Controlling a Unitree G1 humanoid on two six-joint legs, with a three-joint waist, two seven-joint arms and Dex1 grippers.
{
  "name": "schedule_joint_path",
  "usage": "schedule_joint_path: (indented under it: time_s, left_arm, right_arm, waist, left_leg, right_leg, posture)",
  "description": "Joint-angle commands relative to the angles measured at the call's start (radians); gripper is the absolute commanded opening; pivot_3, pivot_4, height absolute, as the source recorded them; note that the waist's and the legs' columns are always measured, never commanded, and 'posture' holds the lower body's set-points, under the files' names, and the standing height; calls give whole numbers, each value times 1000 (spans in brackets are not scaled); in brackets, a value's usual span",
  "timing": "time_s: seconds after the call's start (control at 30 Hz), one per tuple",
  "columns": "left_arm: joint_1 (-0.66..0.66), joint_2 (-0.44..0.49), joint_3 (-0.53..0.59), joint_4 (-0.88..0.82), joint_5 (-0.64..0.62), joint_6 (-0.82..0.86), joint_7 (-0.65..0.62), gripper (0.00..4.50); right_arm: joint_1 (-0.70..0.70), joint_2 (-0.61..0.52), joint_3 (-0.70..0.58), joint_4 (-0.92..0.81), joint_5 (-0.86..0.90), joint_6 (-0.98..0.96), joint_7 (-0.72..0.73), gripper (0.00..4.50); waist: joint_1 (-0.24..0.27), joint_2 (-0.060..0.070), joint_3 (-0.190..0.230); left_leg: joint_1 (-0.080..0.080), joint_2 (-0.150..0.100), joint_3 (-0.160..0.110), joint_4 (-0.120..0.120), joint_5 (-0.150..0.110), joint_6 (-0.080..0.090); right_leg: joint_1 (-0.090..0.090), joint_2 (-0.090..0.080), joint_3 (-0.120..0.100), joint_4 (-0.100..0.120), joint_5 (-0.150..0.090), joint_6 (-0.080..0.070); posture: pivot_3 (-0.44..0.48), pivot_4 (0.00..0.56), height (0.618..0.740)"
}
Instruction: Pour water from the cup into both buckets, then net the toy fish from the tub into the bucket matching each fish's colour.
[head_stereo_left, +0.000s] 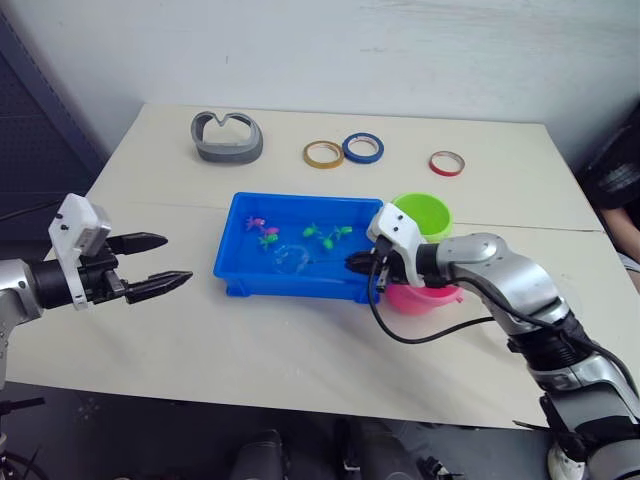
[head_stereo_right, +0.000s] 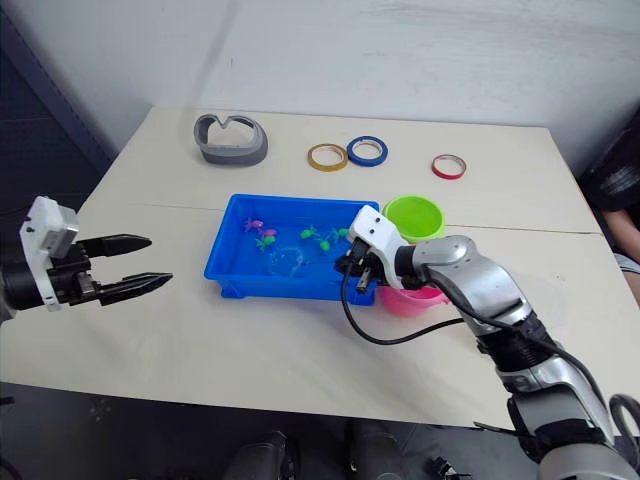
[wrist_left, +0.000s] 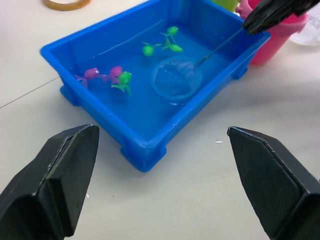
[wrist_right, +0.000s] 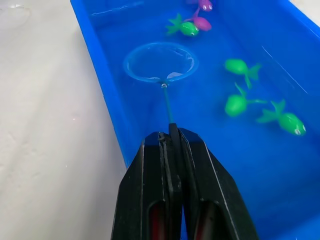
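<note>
Right hand pinching net handle — hoop in tub.

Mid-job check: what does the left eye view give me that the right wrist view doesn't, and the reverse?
Left eye view alone: the green bucket, pink bucket, three tape rings, a grey holder, and the open left gripper off the tub. Right wrist view alone: the right gripper shut on the net's handle, close up. Both: the blue tub, net hoop in it, green and pink fish.
</note>
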Motion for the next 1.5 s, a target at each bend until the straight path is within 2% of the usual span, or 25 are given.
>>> schedule_joint_path:
  time_s: [0.03,0.2,0.5,0.8,1.33,1.5]
  left_arm:
    - [23,28,58,-41,-18,4,15,4488]
    - [22,24,58,-55,-27,3,36,4488]
    - [-15,17,5,-40,-30,-23,53,4488]
    - [-55,13,-39,-23,-28,-49,55,4488]
    - [-67,12,-46,-4,-25,-69,62,4488]
    - [-66,15,-40,0,-26,-74,64,4488]
  right_arm:
    - [-42,51,-56,-14,47,30,23,0]
    - [-53,70,-71,-13,30,53,16,0]
    - [-116,153,-64,142,-41,19,-28,0]
    - [-116,203,-47,278,-115,-32,-38,0]
    - [-182,335,-115,422,-159,-126,-86,0]
    - [-194,343,-106,456,-173,-98,-73,0]
  waist:
    - [-4,0,0]
    - [-2,0,0]
    - [-19,0,0]
    - [-26,0,0]
    - [-28,0,0]
    - [-28,0,0]
  left_leg:
    - [0,0,0,0,0,0]
    - [0,0,0,0,0,0]
    - [0,0,-1,-1,-1,0]
    - [-1,0,0,-1,-1,0]
    - [-2,0,-1,-1,-1,0]
    - [-2,0,-1,-1,-1,0]
  right_leg:
    - [0,0,0,0,0,0]
    - [0,0,0,0,0,0]
    - [0,0,-1,0,0,0]
    - [0,0,-1,0,0,0]
    - [-1,0,-1,1,0,0]
    - [-1,0,-1,0,0,0]
  posture:
    - [0,150,740]
    - [0,150,740]
    - [0,150,740]
    - [0,150,740]
    - [0,150,740]
    - [0,150,740]
